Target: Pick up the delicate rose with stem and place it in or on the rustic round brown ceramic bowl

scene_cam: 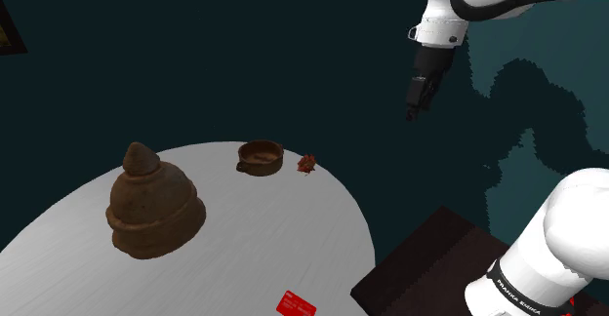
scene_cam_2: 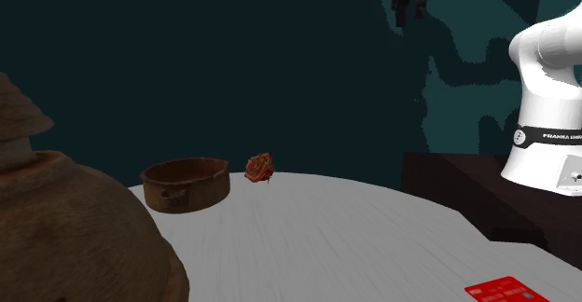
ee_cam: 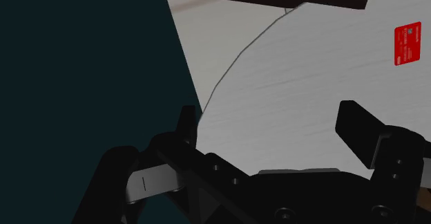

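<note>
Presently, in the shoulder view, the rose point(scene_cam: 307, 164) lies on the grey tabletop point(scene_cam: 263, 246) just beside the brown bowl point(scene_cam: 261, 156), at its 3 o'clock, with the fingers point(scene_cam: 414, 104) aloft at the rose's 2 o'clock. In the second exterior view the rose sits at the bowl's 2 o'clock. In the wrist view the fingers stand wide apart over the tabletop's edge.

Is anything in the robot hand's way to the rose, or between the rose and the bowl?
Nothing visible. The open gripper hangs high up, with only air between it and the rose. Only bare tabletop separates the rose from the bowl beside it.
</note>
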